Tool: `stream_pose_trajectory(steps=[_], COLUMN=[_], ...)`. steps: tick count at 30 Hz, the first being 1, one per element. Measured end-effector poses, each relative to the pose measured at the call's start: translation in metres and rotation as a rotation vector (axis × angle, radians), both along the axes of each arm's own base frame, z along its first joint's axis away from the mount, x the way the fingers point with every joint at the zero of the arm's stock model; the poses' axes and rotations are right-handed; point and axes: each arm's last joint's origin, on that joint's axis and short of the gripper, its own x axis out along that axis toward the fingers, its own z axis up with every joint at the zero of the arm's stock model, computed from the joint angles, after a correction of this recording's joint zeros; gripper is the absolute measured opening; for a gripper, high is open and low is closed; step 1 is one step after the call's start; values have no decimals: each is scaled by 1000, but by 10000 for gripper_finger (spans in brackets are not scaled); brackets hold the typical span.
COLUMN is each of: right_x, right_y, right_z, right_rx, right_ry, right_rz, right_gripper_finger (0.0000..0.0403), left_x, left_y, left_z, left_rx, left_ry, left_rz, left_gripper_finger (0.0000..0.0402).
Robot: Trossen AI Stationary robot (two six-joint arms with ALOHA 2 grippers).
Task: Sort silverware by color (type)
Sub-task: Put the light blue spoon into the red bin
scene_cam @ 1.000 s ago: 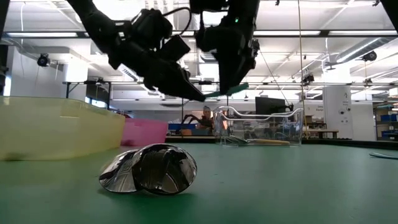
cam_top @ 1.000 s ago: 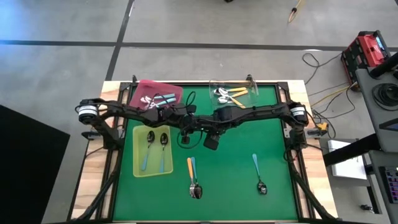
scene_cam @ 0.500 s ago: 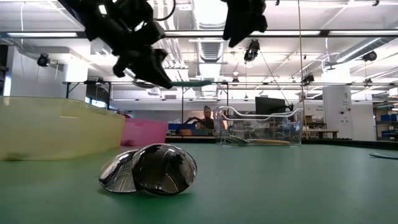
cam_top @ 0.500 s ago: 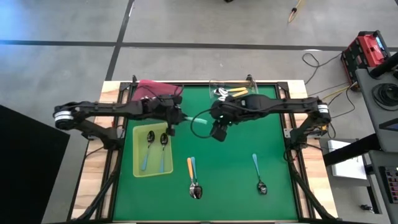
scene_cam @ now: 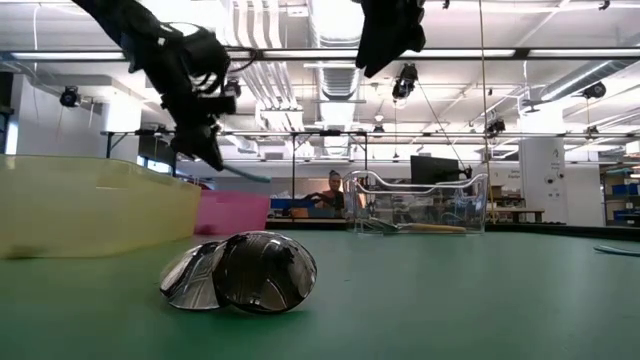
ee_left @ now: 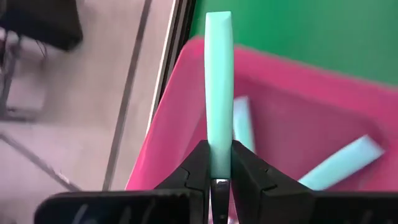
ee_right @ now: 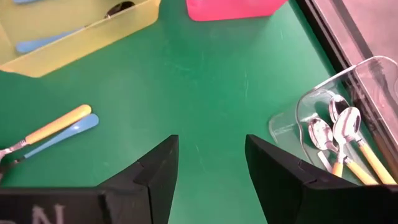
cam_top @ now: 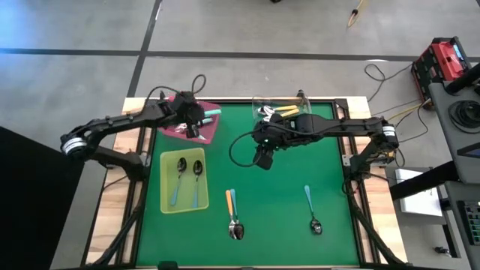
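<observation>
- Wrist camera on my left arm gives the close detail: my left jaws (ee_left: 220, 167) are pinching a teal-green spoon (ee_left: 219, 81) by the handle, and two more teal handles (ee_left: 339, 163) lie in the pink tray (ee_left: 292, 106) beneath. The spoon's bowl is hidden in that view.
- From above, the wider layout shows instead: my left jaws (cam_top: 196, 118) hang over the pink tray (cam_top: 209, 129) at the tabletop's (cam_top: 285, 187) far left corner, the held teal-green spoon (cam_top: 211, 112) sticking out sideways toward the tabletop's middle.
- In the low view, the spoon (scene_cam: 243, 173) tilts down, away from the jaws, well above the tray.
- The handle runs out from between my left fingers, long axis at an angle to them.
- My right jaws (cam_top: 262, 158) are spread with nothing between them, above the bare green mat; their wrist view alone shows the yellow-handled spoons (ee_right: 348, 149) in the clear tray (ee_right: 323, 106) and an orange-and-blue pair (ee_right: 56, 127) on the mat.
- Two light blue spoons (cam_top: 187, 180) lie in the yellow-green tray (cam_top: 166, 206); another blue spoon (cam_top: 312, 208) lies alone.
</observation>
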Motion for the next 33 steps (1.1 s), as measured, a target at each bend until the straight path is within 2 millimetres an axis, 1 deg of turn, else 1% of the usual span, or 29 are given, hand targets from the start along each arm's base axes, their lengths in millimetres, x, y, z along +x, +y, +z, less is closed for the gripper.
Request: stream_pose_trajectory(steps=[5, 9, 11, 14, 18, 22, 24, 28, 33], right_x=[0, 1, 1, 1, 1, 1, 1, 1, 1], right_y=[0, 0, 0, 0, 0, 0, 0, 0, 0], right_z=[-1, -2, -2, -2, -2, -2, -2, -2, -2], right_rx=[-1, -4, -4, -10, -11, -11, -13, -14, -14], right_ry=[7, 10, 9, 11, 11, 11, 12, 11, 11], right_rz=[2, 5, 5, 15, 16, 16, 19, 21, 21], right_gripper_finger=[176, 176, 176, 176, 176, 176, 176, 176, 176], left_x=[-6, -3, -2, -2, -5, -5, -4, -1, -2], left_y=[17, 26, 32, 46, 63, 75, 78, 81, 81], left_z=[6, 20, 21, 16, 1, -12, -15, -16, -17], left_rx=[-61, -156, -207, -262, -336, -366, -373, -372, -371], left_ry=[86, 118, 150, 203, 288, 325, 332, 339, 346], left_rz=[60, 82, 91, 128, 193, 204, 206, 194, 183], left_gripper_finger=[23, 23, 23, 23, 23, 23, 23, 24, 36])
